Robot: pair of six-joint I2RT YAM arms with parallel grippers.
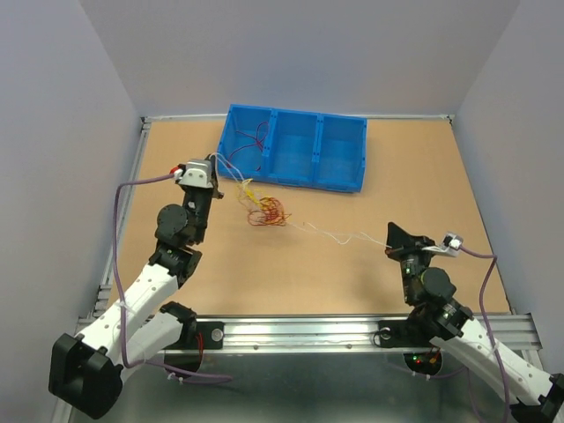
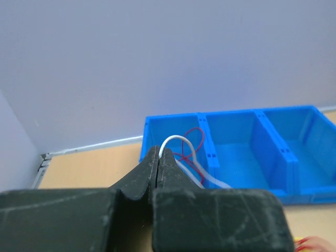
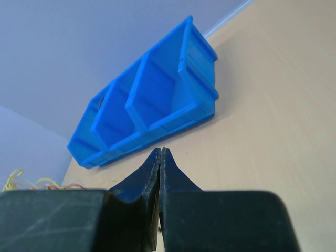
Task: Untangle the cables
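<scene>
the cables point(image 1: 267, 212) hang as a red and yellow clump above the table point(image 1: 414, 176), just in front of the blue bin point(image 1: 339, 183), between the two arms and much nearer the left one. the left pincer point(image 2: 159, 153) is pressed together on a white loop point(image 2: 178, 138) that runs on to the clump, and a few red wires sit in the bin's left compartment. from the clump a white strand point(image 1: 339, 234) stretches rightward, its long axis almost straight across the table, up to the right pincer point(image 3: 160, 152), which is pressed together. a separating pull would likely run along that line. the top view shows the strand reaching the right tips. the right wrist view shows no wire between them, so i cannot tell whether it pinches the strand. only the left wrist view shows the bite on the loop.
</scene>
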